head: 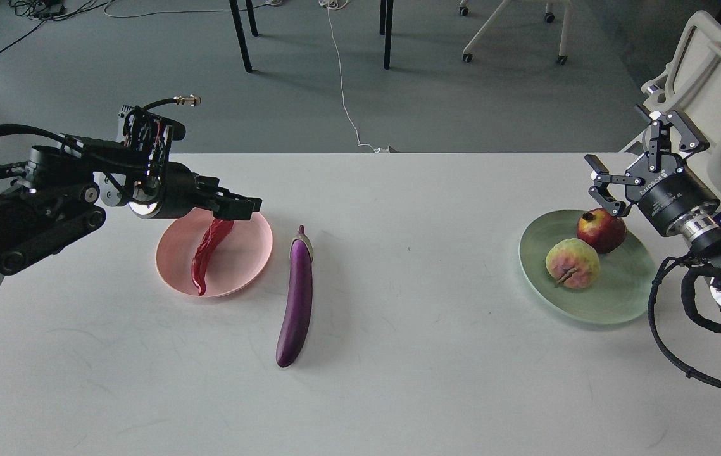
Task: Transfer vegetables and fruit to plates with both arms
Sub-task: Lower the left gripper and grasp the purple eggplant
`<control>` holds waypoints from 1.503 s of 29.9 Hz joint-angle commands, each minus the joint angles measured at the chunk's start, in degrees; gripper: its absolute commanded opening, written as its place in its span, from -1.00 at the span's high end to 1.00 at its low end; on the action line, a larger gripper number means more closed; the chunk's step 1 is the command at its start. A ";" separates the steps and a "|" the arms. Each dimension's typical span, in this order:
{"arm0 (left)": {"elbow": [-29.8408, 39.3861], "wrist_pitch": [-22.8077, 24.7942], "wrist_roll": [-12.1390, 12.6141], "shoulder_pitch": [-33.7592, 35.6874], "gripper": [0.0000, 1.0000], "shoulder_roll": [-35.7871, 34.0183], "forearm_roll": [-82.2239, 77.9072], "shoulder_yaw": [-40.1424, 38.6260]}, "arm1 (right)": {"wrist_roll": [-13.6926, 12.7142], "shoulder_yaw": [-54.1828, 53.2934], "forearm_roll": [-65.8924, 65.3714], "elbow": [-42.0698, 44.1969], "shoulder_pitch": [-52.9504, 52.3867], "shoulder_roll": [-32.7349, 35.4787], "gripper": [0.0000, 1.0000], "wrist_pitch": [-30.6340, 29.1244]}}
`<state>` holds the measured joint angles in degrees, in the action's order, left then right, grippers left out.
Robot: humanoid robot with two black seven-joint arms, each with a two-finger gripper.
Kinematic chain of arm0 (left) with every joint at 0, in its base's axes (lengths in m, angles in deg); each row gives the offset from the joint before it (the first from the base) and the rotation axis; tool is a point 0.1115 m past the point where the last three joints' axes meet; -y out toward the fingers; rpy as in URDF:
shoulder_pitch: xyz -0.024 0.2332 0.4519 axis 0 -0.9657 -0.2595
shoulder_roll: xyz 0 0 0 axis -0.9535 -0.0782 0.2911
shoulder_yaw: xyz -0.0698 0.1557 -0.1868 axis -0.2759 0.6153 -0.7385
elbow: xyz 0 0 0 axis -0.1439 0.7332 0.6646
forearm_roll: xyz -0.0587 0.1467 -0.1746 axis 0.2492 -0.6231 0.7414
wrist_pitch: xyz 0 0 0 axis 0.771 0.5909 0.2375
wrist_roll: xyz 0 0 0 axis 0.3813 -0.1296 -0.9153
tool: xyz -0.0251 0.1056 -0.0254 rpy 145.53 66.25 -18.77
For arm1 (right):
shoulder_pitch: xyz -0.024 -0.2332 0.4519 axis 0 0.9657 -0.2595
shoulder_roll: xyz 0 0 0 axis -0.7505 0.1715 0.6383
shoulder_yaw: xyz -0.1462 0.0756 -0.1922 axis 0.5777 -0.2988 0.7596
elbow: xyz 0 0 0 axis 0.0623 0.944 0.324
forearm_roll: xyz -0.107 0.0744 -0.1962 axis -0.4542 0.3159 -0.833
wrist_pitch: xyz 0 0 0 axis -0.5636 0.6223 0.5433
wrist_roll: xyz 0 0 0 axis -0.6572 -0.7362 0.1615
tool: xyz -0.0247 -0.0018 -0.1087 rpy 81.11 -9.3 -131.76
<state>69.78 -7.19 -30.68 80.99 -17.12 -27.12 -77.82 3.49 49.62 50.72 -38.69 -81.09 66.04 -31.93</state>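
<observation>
A white surface (398, 316) fills the head view, with grey floor, cables and chair legs behind it. On the left, the pale pink plate (243, 259) carries the red chili pepper (208, 256), whose upper end sits below the tips of the left end effector (233, 209); the fingers are open and have let go of the pepper. Just beside the plate to its right, the purple eggplant (297, 304) lies directly on the surface, its pale cap pointing away. On the right, the pale green plate (613, 297) holds both fruits, the dark red pomegranate (602, 231) and the bumpy yellow-green fruit (572, 263), touching or nearly so. The right end effector (607, 190) hovers just above the pomegranate with its fingers spread apart, holding nothing. The fruit side looks finished; the step in hand appears to be moving to the eggplant. The next move likely calls for grasping the eggplant mid-length and fitting it alongside the pepper on the pink plate.
</observation>
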 commanded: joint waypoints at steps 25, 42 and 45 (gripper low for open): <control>24.64 -15.27 29.75 -16.15 -0.99 2.10 14.95 -0.71 | 0.00 -0.11 0.00 0.23 0.43 -0.33 -0.98 0.00; 22.36 -14.92 29.75 -17.57 -0.99 4.47 14.07 0.17 | 0.00 -0.28 0.00 0.31 0.52 0.20 -0.98 0.00; 21.13 -14.92 29.75 -18.01 -0.99 5.18 13.99 0.17 | 0.00 -0.37 0.00 0.23 0.69 0.20 -0.98 0.00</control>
<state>92.05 -22.13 -0.90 63.28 -12.56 -13.01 -77.67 3.49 49.35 50.72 -38.38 -80.51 66.20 -31.93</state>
